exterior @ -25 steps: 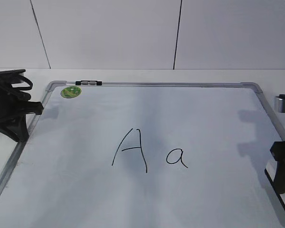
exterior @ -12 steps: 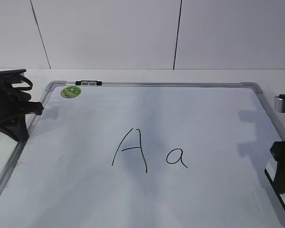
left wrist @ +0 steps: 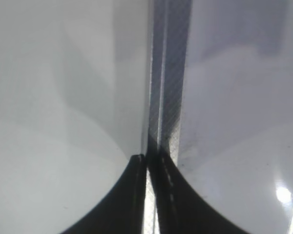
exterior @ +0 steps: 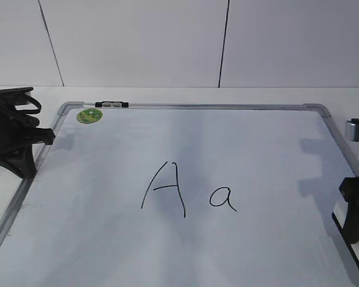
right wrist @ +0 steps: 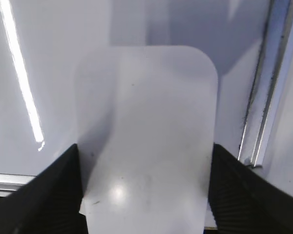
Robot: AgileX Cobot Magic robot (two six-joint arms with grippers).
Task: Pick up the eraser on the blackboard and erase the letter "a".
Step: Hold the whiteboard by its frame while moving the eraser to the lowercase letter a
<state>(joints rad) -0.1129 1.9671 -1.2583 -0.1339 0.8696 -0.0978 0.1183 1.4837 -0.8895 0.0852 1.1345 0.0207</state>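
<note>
- We saw the right gripper [right wrist: 145, 195] with its jaws spread wide, one dark finger [right wrist: 44, 195] on each long side of the eraser [right wrist: 146, 141]; whether the pads pressed its sides or merely flanked them, we could not tell.
- The eraser lay flat on the blackboard [exterior: 185, 143], near the board's right frame and its lower right corner; in the exterior view only a white sliver [exterior: 341, 210] showed beside the right gripper [exterior: 358, 212].
- The left gripper [left wrist: 147, 161] had its fingertips drawn nearly together, closed on the board's left frame rail [left wrist: 168, 73]; the exterior view put it [exterior: 30, 152] at that edge.
- The letter "a" [exterior: 222, 198] sat mid-board, just right of the capital "A" [exterior: 164, 188].
- Bare board lay between the eraser and the "a".
- A green sticker [exterior: 89, 115] marked the far left corner.
</note>
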